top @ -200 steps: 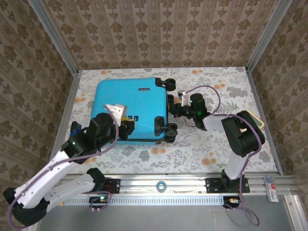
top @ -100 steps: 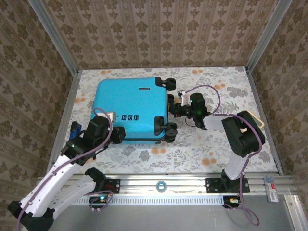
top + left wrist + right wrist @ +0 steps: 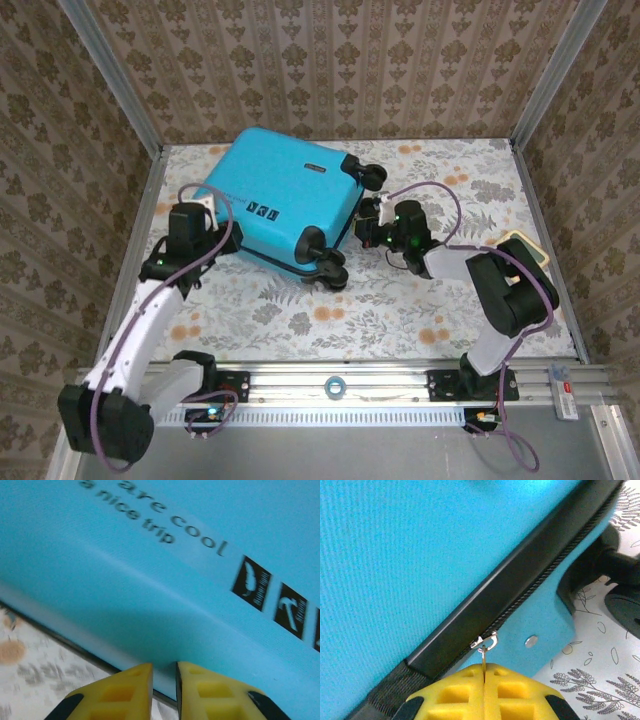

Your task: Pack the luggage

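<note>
Up close beside luggage (image 3: 395, 555), right gripper (image 3: 484, 666) pinching zipper pull (image 3: 484, 644), left gripper (image 3: 164, 666) narrowly parted

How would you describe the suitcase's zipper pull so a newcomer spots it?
The turquoise luggage lies skewed on the floral table, and a black zipper band runs along its wheel-side edge. On that band sits the small zipper pull, its tab pinched in the shut right gripper. It is a shiny silver loop, unlike the flat round rivet beside it.

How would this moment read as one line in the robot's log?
luggage: closed | right gripper: shut on zipper pull | left gripper: at luggage edge, nearly closed
</note>
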Motion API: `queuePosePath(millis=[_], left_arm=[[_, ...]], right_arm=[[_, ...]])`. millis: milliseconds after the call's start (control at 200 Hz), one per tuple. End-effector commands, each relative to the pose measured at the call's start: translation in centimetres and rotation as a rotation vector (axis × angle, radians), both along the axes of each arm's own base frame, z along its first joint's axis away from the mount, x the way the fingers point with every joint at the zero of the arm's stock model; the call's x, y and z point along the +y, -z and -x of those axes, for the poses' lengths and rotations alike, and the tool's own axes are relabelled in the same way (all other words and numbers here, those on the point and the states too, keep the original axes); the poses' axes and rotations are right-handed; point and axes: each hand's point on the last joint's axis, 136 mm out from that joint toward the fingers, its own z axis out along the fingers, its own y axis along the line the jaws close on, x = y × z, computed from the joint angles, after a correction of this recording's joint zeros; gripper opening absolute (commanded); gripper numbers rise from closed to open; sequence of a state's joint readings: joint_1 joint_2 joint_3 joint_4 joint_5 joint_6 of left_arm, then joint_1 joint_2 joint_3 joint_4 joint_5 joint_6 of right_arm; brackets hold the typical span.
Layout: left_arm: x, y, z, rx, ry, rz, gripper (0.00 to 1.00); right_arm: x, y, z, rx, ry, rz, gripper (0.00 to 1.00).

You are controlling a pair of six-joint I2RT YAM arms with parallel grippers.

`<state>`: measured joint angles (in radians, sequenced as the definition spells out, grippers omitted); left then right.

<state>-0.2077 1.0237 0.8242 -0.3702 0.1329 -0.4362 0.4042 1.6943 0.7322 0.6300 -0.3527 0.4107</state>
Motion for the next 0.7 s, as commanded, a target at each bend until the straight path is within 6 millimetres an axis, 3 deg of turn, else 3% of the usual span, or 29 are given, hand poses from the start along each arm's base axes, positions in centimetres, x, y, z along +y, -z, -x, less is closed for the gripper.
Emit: queuePosePath(millis=[0, 165, 230, 300, 395, 515, 590, 695], left_arm=[[1.0, 0.2, -5.4, -0.081, 0.015, -0.042, 0.2], [0.6, 0.5, -11.9, -0.079, 0.054, -0.038, 0.13], [0.7, -0.1, -13.0, -0.071, 0.042, -0.039, 0.12], [0.4, -1.2, -12.9, -0.078, 0.029, -0.026, 0.16], [0.0, -2.6, -10.8, -0.083, -0.004, -0.049, 0.25], [-1.5, -3.6, -6.2, -0.057, -0.037, -0.087, 0.41], [-3.6, -3.9, -3.0, -0.067, -0.029, -0.083, 0.52], [-6.2, -4.0, 1.1, -0.07, -0.03, -0.056, 0.55]], right_arm=[[1.2, -1.8, 0.6, -0.108, 0.0, 0.043, 0.0], [2.9, -2.4, 0.8, -0.168, -0.011, 0.108, 0.0], [3.2, -2.5, 0.8, -0.178, -0.015, 0.127, 0.0], [3.4, -2.6, 0.8, -0.189, -0.016, 0.151, 0.0], [3.5, -2.7, 0.9, -0.194, -0.026, 0.172, 0.0], [3.4, -2.4, 1.0, -0.188, -0.032, 0.195, 0.0], [3.3, -2.2, 1.1, -0.186, -0.031, 0.209, 0.0], [3.3, -2.1, 1.1, -0.183, -0.035, 0.223, 0.0]])
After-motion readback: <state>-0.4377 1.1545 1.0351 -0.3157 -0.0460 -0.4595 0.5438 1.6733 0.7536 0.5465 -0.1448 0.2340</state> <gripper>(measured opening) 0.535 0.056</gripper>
